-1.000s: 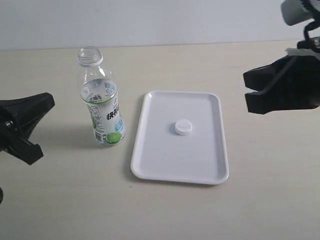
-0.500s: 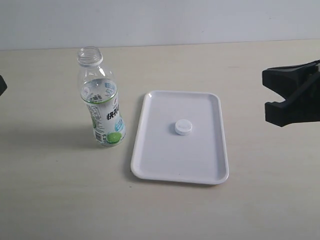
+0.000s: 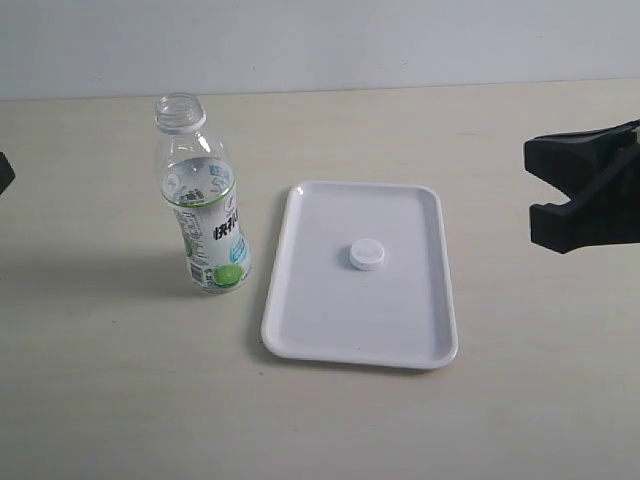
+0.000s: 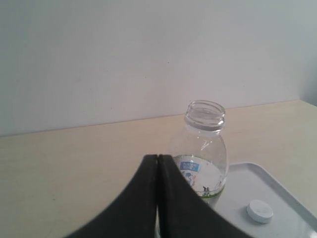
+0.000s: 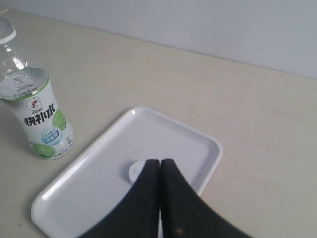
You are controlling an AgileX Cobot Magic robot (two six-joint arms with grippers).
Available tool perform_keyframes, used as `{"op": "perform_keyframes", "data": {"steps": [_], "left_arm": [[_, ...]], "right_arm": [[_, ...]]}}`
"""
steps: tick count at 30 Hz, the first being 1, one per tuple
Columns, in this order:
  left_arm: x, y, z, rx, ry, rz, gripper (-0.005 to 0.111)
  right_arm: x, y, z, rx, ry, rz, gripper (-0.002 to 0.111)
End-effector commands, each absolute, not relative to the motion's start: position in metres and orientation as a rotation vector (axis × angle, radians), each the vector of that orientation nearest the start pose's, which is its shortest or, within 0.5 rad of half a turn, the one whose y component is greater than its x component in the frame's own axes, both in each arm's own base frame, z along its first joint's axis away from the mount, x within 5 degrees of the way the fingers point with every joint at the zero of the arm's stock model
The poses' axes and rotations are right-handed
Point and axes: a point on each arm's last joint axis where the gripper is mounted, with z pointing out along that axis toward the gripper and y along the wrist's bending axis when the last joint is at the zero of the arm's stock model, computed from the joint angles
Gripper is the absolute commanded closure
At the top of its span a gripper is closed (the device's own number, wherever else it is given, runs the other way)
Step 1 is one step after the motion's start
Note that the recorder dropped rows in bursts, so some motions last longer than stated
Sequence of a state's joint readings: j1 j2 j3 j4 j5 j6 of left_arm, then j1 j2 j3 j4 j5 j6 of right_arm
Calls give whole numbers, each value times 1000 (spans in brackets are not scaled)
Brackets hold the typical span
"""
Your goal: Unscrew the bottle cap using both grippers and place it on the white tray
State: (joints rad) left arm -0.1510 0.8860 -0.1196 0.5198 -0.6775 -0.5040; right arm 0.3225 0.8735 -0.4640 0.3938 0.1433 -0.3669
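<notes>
The bottle [image 3: 203,215] stands upright on the table, left of the white tray [image 3: 310,325], and its neck is uncapped. The white bottle cap [image 3: 367,255] lies flat near the tray's middle. My right gripper [image 3: 558,195] hangs at the right edge, clear of the tray. In the right wrist view this gripper [image 5: 159,161] is shut on nothing and partly covers the cap [image 5: 134,172] on the tray [image 5: 94,183]. Only a black sliver of my left gripper [image 3: 4,170] shows at the left edge. In the left wrist view it [image 4: 157,157] is shut and empty, short of the bottle [image 4: 205,148].
The beige table surface [image 3: 130,400] runs around the bottle and the tray. A pale wall [image 3: 320,40] rises behind the table's far edge. Nothing else stands on the table.
Over the last second the left gripper drew back to the left edge, almost out of sight, and the right gripper shifted right. Bottle, cap and tray stayed put.
</notes>
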Motion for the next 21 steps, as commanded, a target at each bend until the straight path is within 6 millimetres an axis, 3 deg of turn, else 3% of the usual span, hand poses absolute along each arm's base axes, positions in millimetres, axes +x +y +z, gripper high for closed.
{"op": "perform_keyframes", "data": {"steps": [1,11,21], "left_arm": [[140,-50,219,309,1625,-429,107],[128,-41,223,271,1662,-348,107],[96,-22,235,179,1631,-195,107]], "right_arm": [[164,59,266,-334,2000,269,108],[163,59,265,-333,2008,273,108],[163,59,265,-333,2008,273,108]]}}
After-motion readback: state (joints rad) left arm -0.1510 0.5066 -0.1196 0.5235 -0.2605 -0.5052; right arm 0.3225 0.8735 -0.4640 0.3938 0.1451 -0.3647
